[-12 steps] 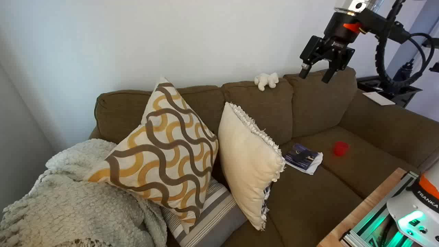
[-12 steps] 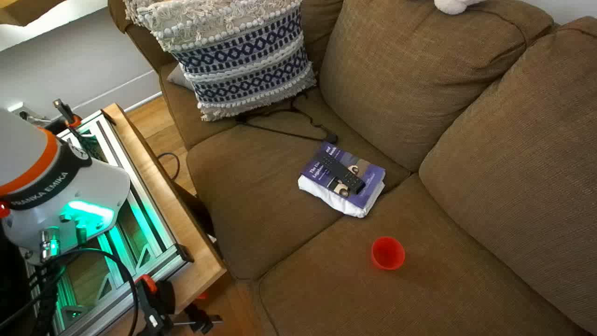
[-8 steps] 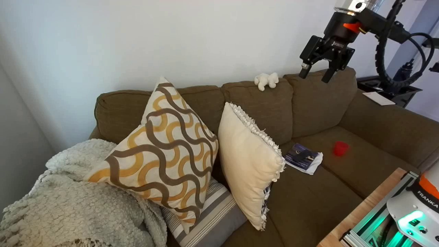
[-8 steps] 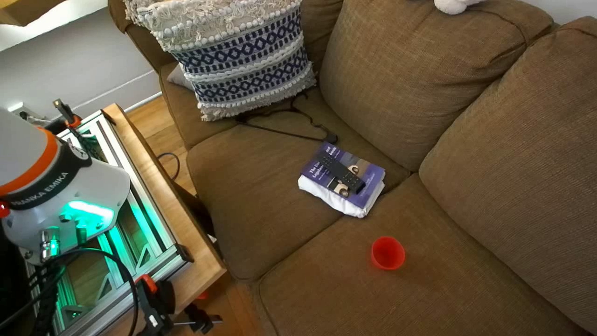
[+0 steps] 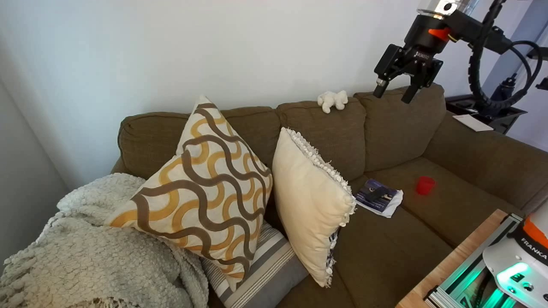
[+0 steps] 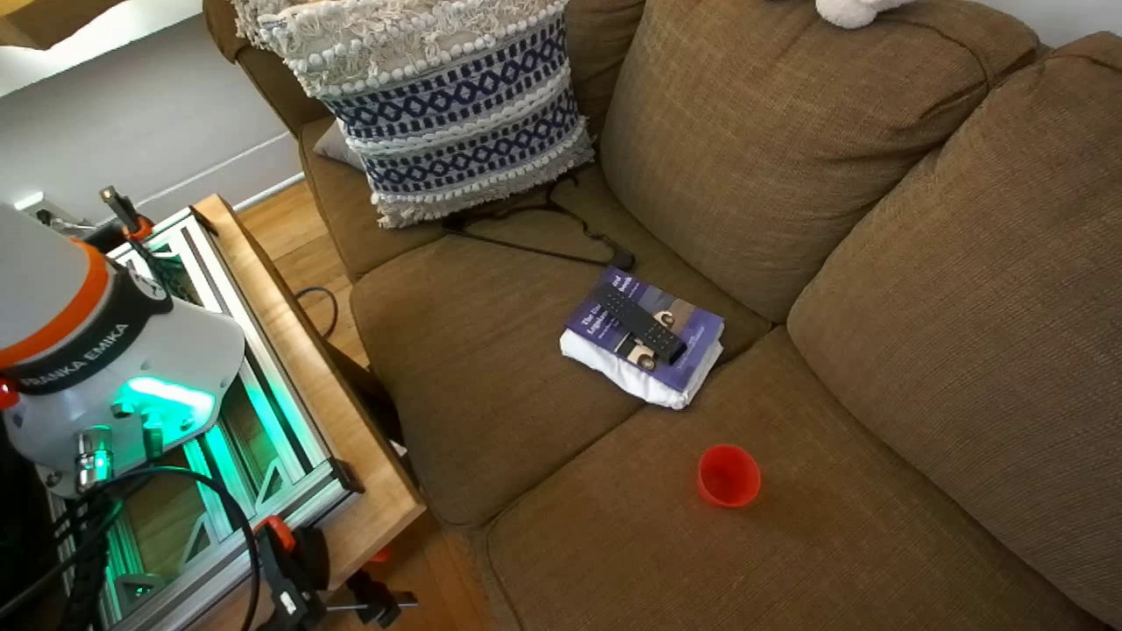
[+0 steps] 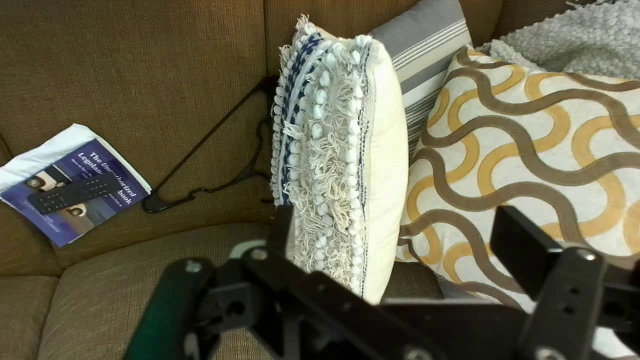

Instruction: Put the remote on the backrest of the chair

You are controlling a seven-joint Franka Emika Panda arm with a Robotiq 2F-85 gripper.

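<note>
The black remote [image 6: 641, 323] lies on a purple book [image 6: 701, 329] on the seat of the olive-brown sofa. In an exterior view the remote [image 5: 375, 194] looks small and dark on the book. In the wrist view the remote [image 7: 73, 193] is at the far left, away from the fingers. The padded backrest [image 5: 398, 128] runs along the wall. My gripper [image 5: 394, 94] hangs high above the sofa, fingers wide apart with nothing between them. In the wrist view the open gripper [image 7: 392, 225] points toward the pillows.
A white plush toy [image 5: 332, 101] sits on top of the backrest. A red cup [image 6: 729, 476] and a black hanger [image 6: 543, 250] are on the seat. A fringed pillow [image 6: 465, 114], a wavy-patterned pillow [image 5: 214, 184] and a fleece blanket [image 5: 102, 252] fill one end.
</note>
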